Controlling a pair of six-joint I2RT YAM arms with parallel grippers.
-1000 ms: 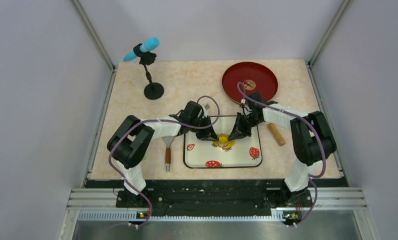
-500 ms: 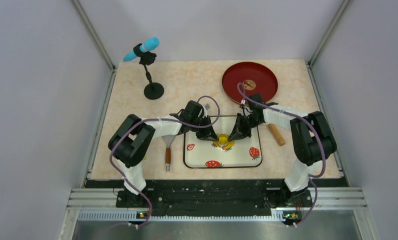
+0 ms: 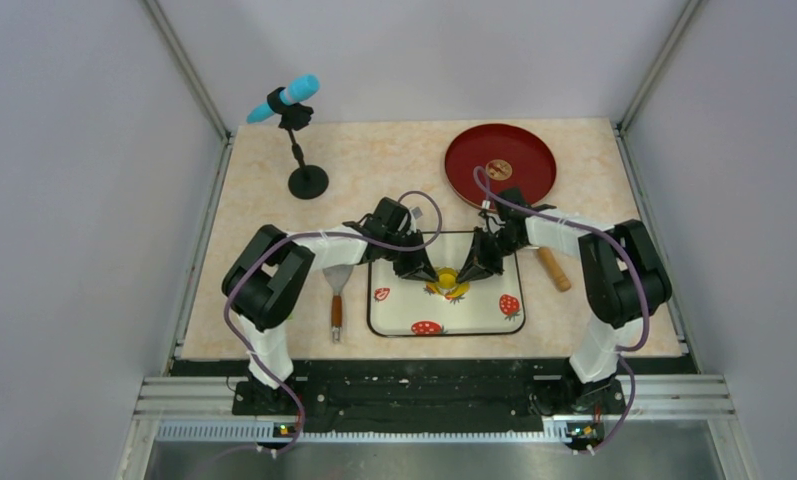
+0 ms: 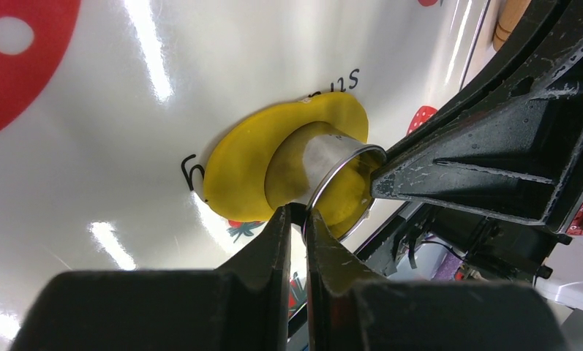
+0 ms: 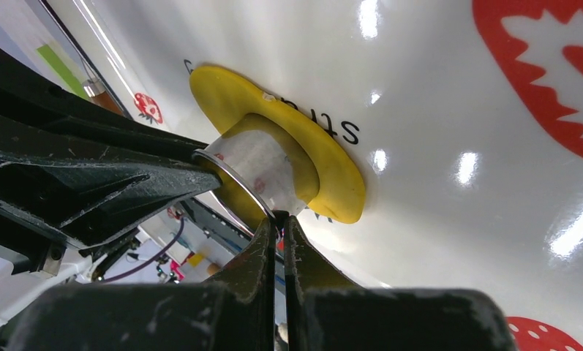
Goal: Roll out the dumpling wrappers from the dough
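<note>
A flattened patch of yellow dough (image 3: 446, 289) lies on the white strawberry-print mat (image 3: 474, 318). A small metal ring (image 4: 333, 162) stands in the dough (image 4: 251, 170), its wall sunk into it, and yellow shows inside the ring. My left gripper (image 4: 298, 212) is shut on the ring's near rim. From the opposite side my right gripper (image 5: 279, 218) is shut on the rim of the ring (image 5: 248, 164), beside the dough (image 5: 332, 172). In the top view both grippers (image 3: 429, 274) (image 3: 465, 273) meet over the dough. No separate dumpling wrappers are in view.
A tan wooden roller (image 3: 553, 268) lies just right of the mat. Behind it sits a red plate (image 3: 501, 165). A wooden-handled scraper (image 3: 336, 298) lies left of the mat. At the back left stands a blue microphone on a stand (image 3: 296, 130).
The left arm's elbow has shifted slightly to the right. Both grippers have stayed at the ring over the dough.
</note>
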